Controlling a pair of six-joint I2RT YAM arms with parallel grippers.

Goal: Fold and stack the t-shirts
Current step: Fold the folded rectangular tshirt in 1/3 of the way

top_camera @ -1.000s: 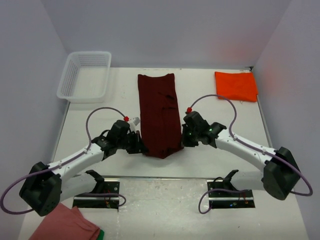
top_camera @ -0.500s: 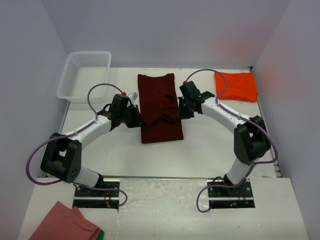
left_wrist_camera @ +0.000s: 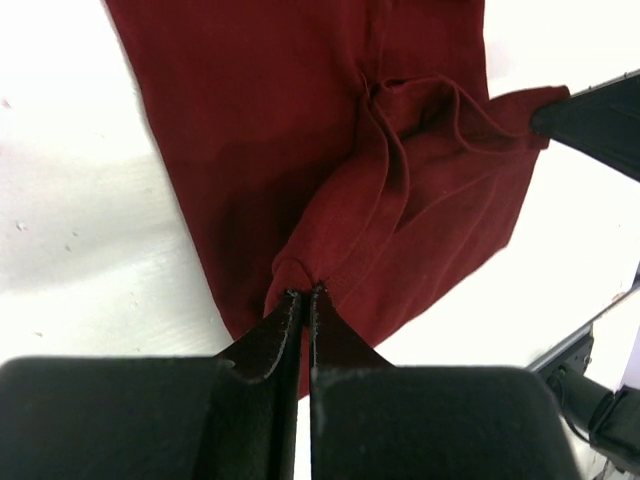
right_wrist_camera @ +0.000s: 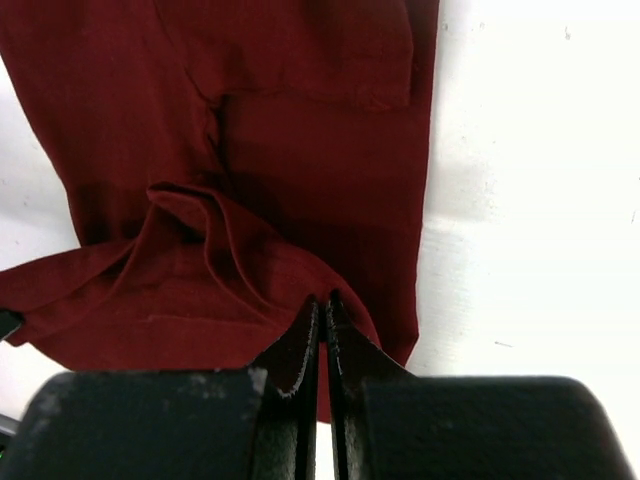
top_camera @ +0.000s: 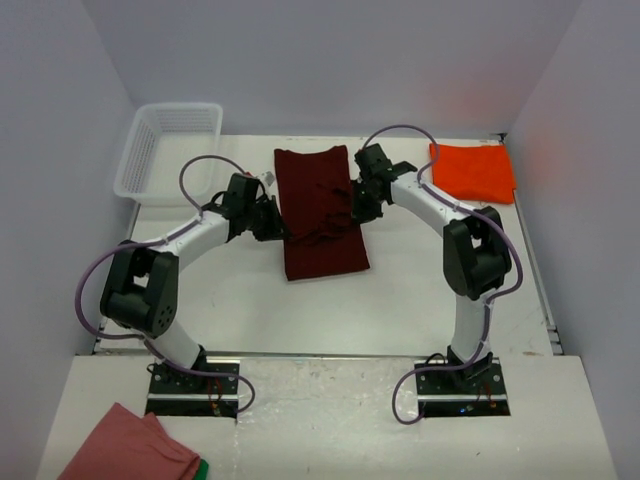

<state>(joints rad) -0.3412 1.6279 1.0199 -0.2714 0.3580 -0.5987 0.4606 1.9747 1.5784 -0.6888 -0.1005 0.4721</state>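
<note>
Maroon shirt (top_camera: 320,215) hem carried farther back. Shirts: at least three, counting orange shirt (top_camera: 473,171) and pinkish-red one. Left gripper (left_wrist_camera: 303,292), right gripper (right_wrist_camera: 322,300): pinching maroon fabric. Basket (top_camera: 135,170): one. White table (top_camera: 420,290), pale walls (top_camera: 350,60).

The maroon shirt (top_camera: 322,210) is showing as soft matt cloth w/ a fine weave, creasing into folds. The orange shirt (top_camera: 473,171) is looking like matt cloth too, lying smoother. The basket (top_camera: 165,192) is reading as white plastic mesh w/ a slight gloss. The table (top_camera: 400,290) is showing a white matt top w/ tiny specks. The left end effector (left_wrist_camera: 303,292) & right end effector (right_wrist_camera: 322,300) are showing black matt plastic. The arms (top_camera: 185,237) are looking smooth, white plastic; the cables (top_camera: 400,127) are showing smooth purple sheathing.
</note>
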